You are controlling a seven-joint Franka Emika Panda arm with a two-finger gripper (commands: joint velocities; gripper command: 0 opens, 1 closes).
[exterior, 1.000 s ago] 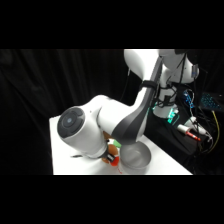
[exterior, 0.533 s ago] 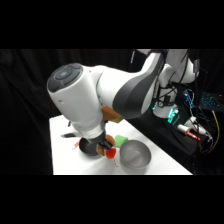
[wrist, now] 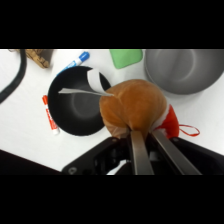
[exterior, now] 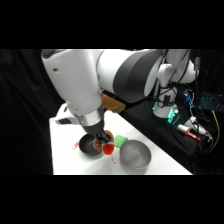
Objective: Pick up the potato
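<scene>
From my wrist camera, going left to right: a black cable (wrist: 15,75) loops at the far left edge of the white surface (wrist: 25,125), with a knobbly tan-brown thing (wrist: 40,56) beside it at the top. Next lies a red-and-white marker (wrist: 50,116), just beside the rim of the black bowl (wrist: 75,107), and a blue-and-white marker (wrist: 76,61) sits above that bowl. A white strip (wrist: 92,85) reaches across the bowl's inside. My gripper (wrist: 145,145) is clamped on the potato (wrist: 132,110), a smooth orange-brown lump held between my two fingers (wrist: 140,155) and hanging over the bowl's right rim. Behind the potato a flat red piece (wrist: 172,125) with a thin loop hangs from it. A green block (wrist: 126,56) sits at the top, and the grey metal bowl (wrist: 182,70) fills the upper right. In the side view the potato (exterior: 108,148) sits at my fingertips between the black bowl (exterior: 90,146) and the grey bowl (exterior: 134,154), and it is clear of the surface.
</scene>
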